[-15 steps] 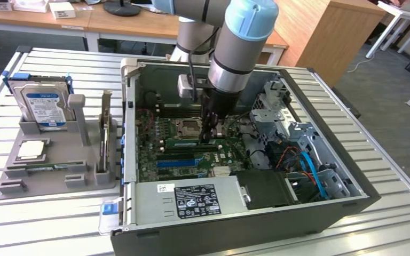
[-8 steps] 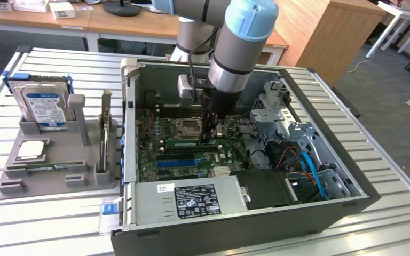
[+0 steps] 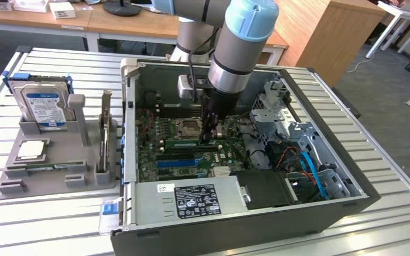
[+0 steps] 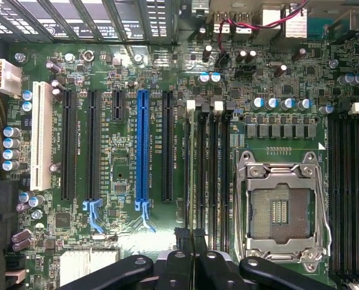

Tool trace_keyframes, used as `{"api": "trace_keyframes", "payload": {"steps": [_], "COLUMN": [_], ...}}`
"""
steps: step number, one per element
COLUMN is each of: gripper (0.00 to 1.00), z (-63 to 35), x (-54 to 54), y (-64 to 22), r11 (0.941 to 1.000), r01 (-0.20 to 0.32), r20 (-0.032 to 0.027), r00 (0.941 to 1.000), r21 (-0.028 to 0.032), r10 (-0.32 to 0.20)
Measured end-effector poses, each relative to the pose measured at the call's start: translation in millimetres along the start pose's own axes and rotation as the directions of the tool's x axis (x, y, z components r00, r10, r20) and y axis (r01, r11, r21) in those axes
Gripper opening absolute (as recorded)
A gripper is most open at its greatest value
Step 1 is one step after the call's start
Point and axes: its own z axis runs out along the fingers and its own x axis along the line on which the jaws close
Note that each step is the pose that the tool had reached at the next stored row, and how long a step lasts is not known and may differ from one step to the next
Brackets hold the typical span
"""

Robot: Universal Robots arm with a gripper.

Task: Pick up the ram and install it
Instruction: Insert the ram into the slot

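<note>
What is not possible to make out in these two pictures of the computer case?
- Exterior view: the gripper tips are dark against the motherboard; whether they pinch anything thin cannot be told.
- Wrist view: the gripper is cut off by the picture's edge.
- Exterior view: the power supply label print is too small to read.
- Exterior view: the arm hides part of the case far wall.

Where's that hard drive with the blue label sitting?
In the exterior view, the hard drive stands upright in the grey holder on that view's left, outside the computer case, beyond the square processor chip.
</note>
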Motion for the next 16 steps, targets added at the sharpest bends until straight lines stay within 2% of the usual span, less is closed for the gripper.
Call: {"api": "trace_keyframes", "payload": {"steps": [16], "gripper": [0.12], "z": [0.9], "x": [-0.3], "y": [0.0], "r11": [1.0], "r01": [0.0], "r20": [-0.0001], "r00": [1.0], "r21": [0.0], "r10": [0.0]}}
